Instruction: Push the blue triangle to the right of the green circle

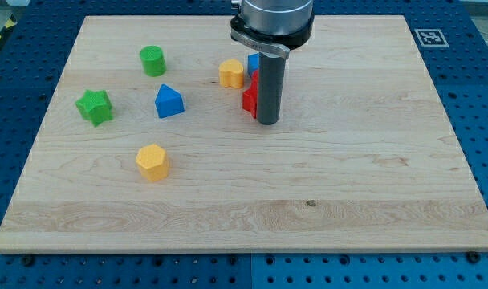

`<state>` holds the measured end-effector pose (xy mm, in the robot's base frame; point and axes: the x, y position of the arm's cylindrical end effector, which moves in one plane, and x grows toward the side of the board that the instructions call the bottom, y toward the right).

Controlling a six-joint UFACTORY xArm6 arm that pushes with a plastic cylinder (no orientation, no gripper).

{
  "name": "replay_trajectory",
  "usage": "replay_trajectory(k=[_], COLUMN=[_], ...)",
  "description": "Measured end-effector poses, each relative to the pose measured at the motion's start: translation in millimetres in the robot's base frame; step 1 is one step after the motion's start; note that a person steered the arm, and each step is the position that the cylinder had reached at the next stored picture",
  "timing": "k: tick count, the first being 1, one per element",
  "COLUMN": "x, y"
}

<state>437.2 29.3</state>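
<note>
The blue triangle (169, 102) lies left of the board's middle, below and to the right of the green circle (152, 61), which sits near the view's top left. My tip (268, 122) rests on the board well to the right of the blue triangle, right beside a red block (250, 95) that the rod partly hides. A blue block (253, 63) shows just behind the rod.
A green star (95, 107) lies at the left. A yellow hexagon (152, 161) sits below the blue triangle. A yellow block (232, 74) lies left of the rod. The wooden board (348, 177) lies on a blue perforated table.
</note>
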Motion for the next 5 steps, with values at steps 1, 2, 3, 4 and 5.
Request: replay_trajectory(k=[1, 2, 3, 4, 5], x=[0.0, 1.1, 12.4, 23.2, 23.7], y=[-0.9, -0.9, -0.9, -1.0, -19.2])
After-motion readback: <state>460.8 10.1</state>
